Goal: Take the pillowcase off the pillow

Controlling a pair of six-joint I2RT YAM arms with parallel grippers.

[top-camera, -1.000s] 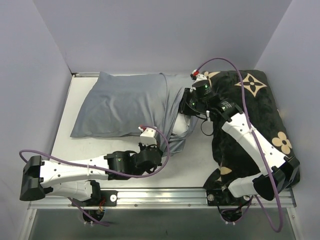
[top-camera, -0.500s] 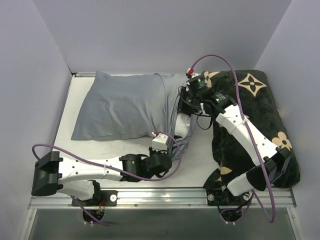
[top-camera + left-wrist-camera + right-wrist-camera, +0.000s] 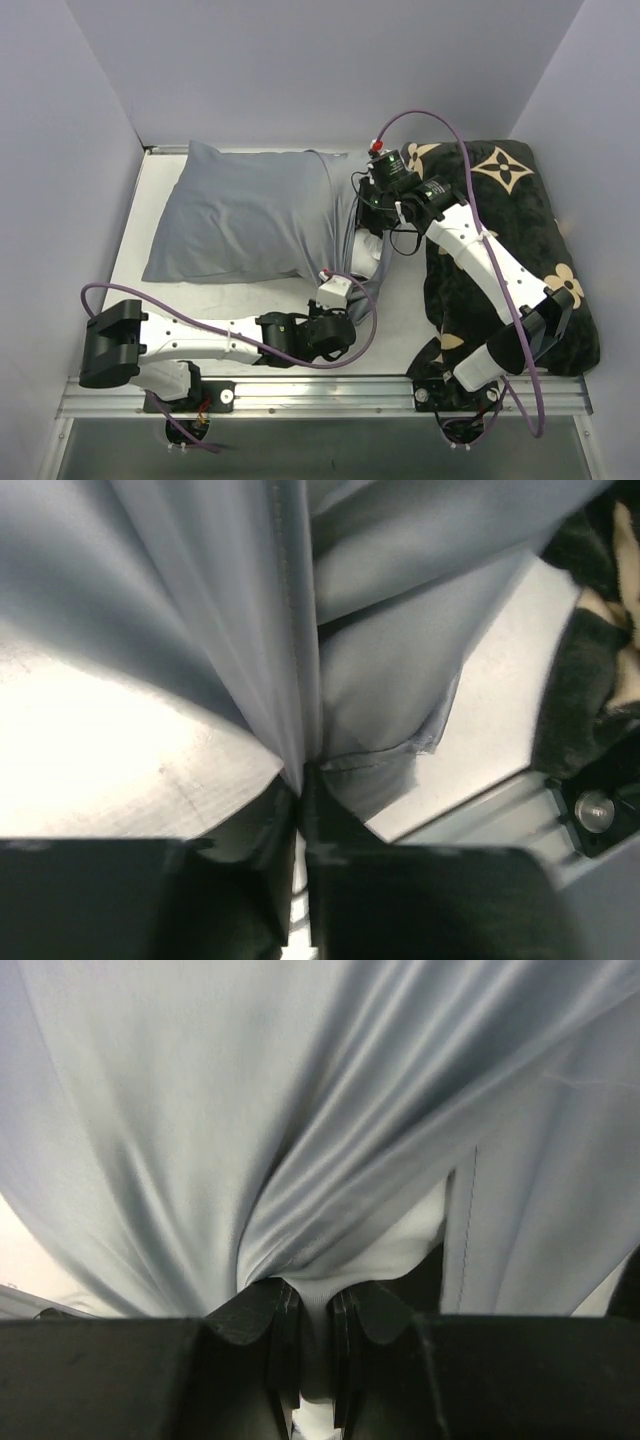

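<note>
The grey pillowcase (image 3: 250, 215) covers most of the pillow at the back left. A patch of the white pillow (image 3: 366, 252) shows at the open right end. My left gripper (image 3: 343, 298) is shut on the pillowcase's hem (image 3: 345, 765), and the cloth (image 3: 200, 610) is drawn into taut folds toward the near edge. My right gripper (image 3: 368, 222) is shut on a pinch of the white pillow (image 3: 380, 1260) at that open end. The grey pillowcase (image 3: 250, 1110) drapes over its jaws. The pillow's blue tag is not in view.
A black plush cushion (image 3: 510, 230) with tan flower motifs lies along the right side, under the right arm, and shows in the left wrist view (image 3: 590, 680). Grey walls close in the back and sides. The white table (image 3: 150, 290) ends at a metal rail (image 3: 320, 395).
My left gripper has moved right and toward the near edge with the hem in it, stretching the pillowcase's open end. My right gripper has shifted slightly down, still holding.
</note>
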